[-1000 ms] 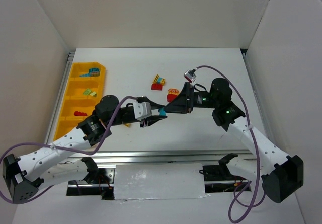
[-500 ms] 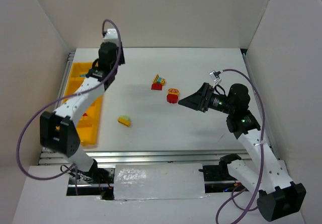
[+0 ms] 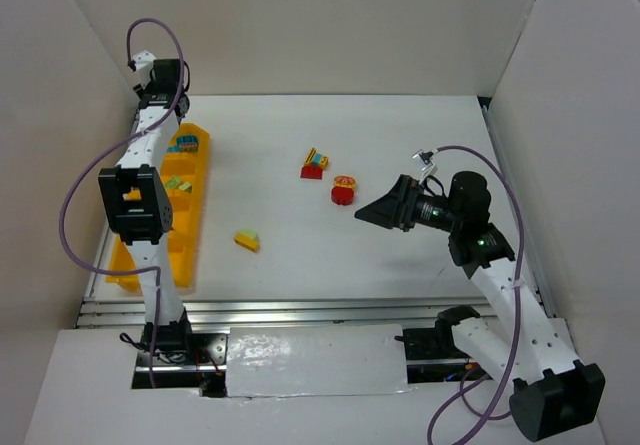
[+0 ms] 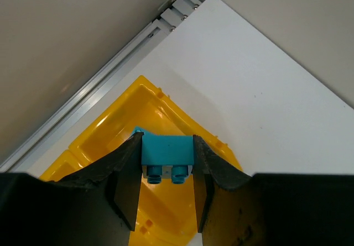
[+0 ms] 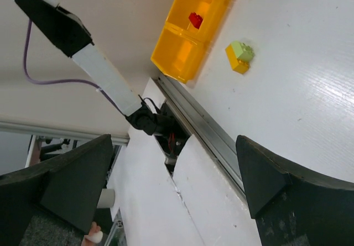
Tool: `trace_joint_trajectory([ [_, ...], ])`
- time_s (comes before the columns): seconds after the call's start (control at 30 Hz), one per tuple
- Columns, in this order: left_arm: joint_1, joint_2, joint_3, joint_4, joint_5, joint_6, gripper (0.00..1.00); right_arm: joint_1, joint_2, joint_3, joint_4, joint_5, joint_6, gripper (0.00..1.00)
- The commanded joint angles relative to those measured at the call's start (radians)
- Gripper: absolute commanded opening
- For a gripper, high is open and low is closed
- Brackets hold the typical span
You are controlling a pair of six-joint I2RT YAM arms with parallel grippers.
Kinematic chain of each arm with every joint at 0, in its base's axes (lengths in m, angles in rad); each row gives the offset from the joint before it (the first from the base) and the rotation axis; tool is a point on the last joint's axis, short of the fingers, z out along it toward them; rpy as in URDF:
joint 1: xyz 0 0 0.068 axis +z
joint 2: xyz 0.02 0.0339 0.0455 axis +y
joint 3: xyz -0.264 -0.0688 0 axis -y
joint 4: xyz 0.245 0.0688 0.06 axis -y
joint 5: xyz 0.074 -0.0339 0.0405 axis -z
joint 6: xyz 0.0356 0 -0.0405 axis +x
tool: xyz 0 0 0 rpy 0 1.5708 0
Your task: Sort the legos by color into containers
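In the overhead view, the table is edged at 9 o'clock by a long yellow tray running from 12 to 6 o'clock. The left arm is stretched out toward 11 o'clock, its wrist over the tray's 12 o'clock end.

In the left wrist view, the left gripper is seen clamped on 1 teal brick. The brick is pinched by its 2 side faces between the 2 dark fingers, with its studs turned toward the camera. It is held in the air above the tray's end compartment, not touching it.

Teal bricks are seen lying in the compartment at the 12 o'clock end, and green and yellow pieces in the next one toward 6 o'clock. In the right wrist view, 1 red brick is seen in a compartment near the 6 o'clock end.

3 clumps are left loose on the table. A red, yellow and teal clump lies just toward 12 o'clock of the table's middle. A red and yellow clump lies near it at its 4 o'clock, apart from it. A yellow and green clump lies well apart at 8 o'clock, closer to the tray.

The right gripper is held above the table at 3 o'clock of the red and yellow clump, pointing toward 9 o'clock. Its fingers are spread wide apart, and nothing is held between them.
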Motion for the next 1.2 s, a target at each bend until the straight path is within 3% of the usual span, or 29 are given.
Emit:
trace_joint_trajectory([
  [0.0, 0.013, 0.059, 0.072, 0.000, 0.022, 0.016, 0.00, -0.005, 0.030, -0.004, 0.021, -0.061, -0.036, 1.00],
  [0.1, 0.022, 0.108, 0.102, -0.031, 0.006, -0.007, 0.01, -0.005, 0.056, 0.000, 0.030, -0.072, -0.040, 1.00],
  [0.2, 0.036, 0.100, 0.025, 0.019, 0.026, -0.019, 0.13, -0.005, 0.079, 0.007, 0.041, -0.071, -0.046, 1.00],
  [0.3, 0.039, 0.103, 0.014, 0.018, 0.002, -0.030, 0.39, -0.007, 0.103, 0.014, 0.035, -0.066, -0.053, 1.00],
  [0.37, 0.039, 0.100, 0.007, 0.016, -0.007, -0.030, 0.43, -0.010, 0.117, 0.016, 0.038, -0.069, -0.054, 1.00],
  [0.43, 0.038, 0.088, -0.013, 0.019, -0.029, -0.035, 0.56, -0.005, 0.123, 0.016, 0.041, -0.063, -0.056, 1.00],
  [0.5, 0.039, 0.076, -0.026, 0.025, -0.034, -0.033, 0.85, -0.007, 0.133, 0.019, 0.044, -0.058, -0.053, 1.00],
  [0.6, 0.038, 0.061, -0.026, 0.021, -0.024, -0.032, 0.99, -0.005, 0.145, 0.028, 0.038, -0.054, -0.051, 1.00],
  [0.8, 0.038, -0.043, -0.024, 0.006, 0.054, -0.059, 1.00, -0.005, 0.169, 0.048, 0.027, 0.017, -0.040, 1.00],
  [0.87, 0.038, -0.088, -0.032, -0.014, 0.141, -0.084, 0.99, 0.002, 0.208, 0.074, 0.006, 0.072, -0.051, 1.00],
  [1.0, 0.015, -0.261, -0.114, -0.025, 0.363, -0.116, 1.00, 0.061, 0.345, 0.163, -0.095, 0.373, -0.086, 1.00],
  [1.07, -0.022, -0.344, -0.238, -0.005, 0.394, -0.114, 1.00, 0.114, 0.459, 0.246, -0.138, 0.501, -0.108, 1.00],
  [1.1, -0.083, -0.439, -0.289, 0.007, 0.388, -0.105, 0.99, 0.133, 0.535, 0.276, -0.187, 0.629, -0.112, 1.00],
  [1.17, -0.183, -0.586, -0.433, 0.018, 0.367, -0.096, 1.00, 0.179, 0.605, 0.362, -0.227, 0.737, -0.123, 1.00],
])
